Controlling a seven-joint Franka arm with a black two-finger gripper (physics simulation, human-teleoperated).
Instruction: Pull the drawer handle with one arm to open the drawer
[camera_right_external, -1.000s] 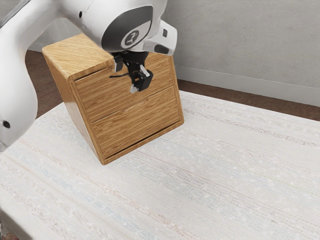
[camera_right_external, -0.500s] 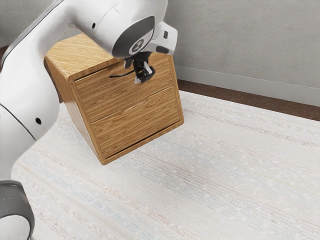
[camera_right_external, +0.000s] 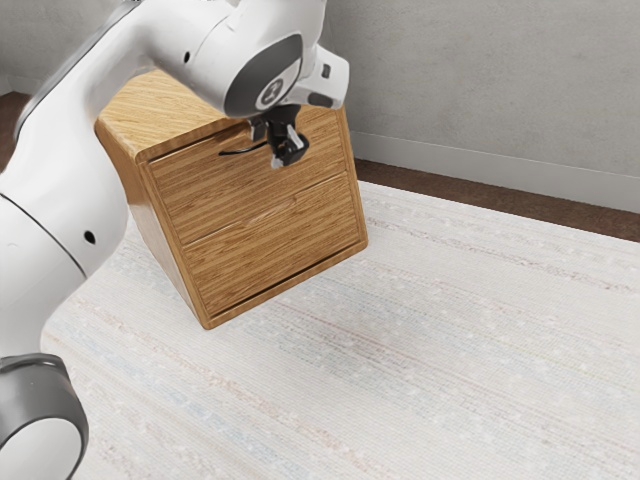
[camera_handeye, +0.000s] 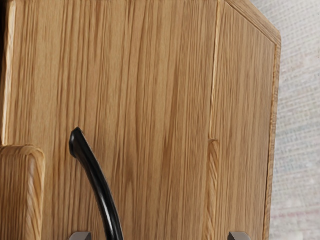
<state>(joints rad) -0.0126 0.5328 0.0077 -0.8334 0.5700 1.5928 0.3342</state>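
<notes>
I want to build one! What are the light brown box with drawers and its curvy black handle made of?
The light brown box with drawers looks like matt wood: grain lines run across its visible faces. Its curvy black handle could be painted metal or plastic: smooth, faintly shiny.

The cabinet (camera_right_external: 150, 110) stood on the tabletop (camera_right_external: 460, 340) near its far edge, the handle (camera_right_external: 240, 150) on its upper drawer (camera_right_external: 220, 188), above the lower drawer (camera_right_external: 275, 245).
</notes>
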